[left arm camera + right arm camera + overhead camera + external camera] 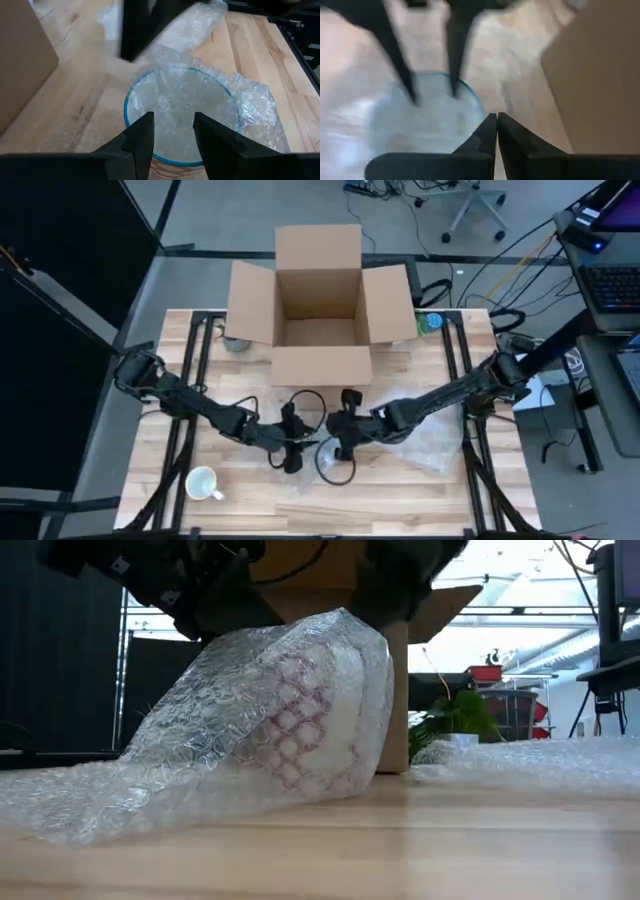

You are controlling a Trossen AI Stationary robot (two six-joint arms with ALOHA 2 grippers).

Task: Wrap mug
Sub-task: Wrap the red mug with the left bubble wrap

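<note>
1. My left gripper is low over the middle of the wooden table, and my right gripper is just beside it, at its 3 o'clock in the high view
2. The fingers of my left gripper are released, with a clear gap between them. Through this gap I see the blue-rimmed mug, which stands upright with its mouth up, directly in front of the fingertips
3. The fingers of my right gripper are clenched, the two tips pressed together. I cannot tell if a piece of the sheet is caught between them
4. The mug is covered by bubble wrap. In the low view the wrap rises like a tent to a peak under both grippers, and a pink lattice pattern shows through it
5. In the right wrist view the two tips of my left gripper reach down to the blue rim, one at each side of its far edge
6. More of the bubble wrap lies flat on the table, spreading toward 3 and 4 o'clock from my right gripper
7. An open cardboard box stands at 12 o'clock from the grippers, at the far edge of the table, with its flaps folded out
8. A white mug stands alone at 8 o'clock from my left gripper, well apart from the wrap
</note>
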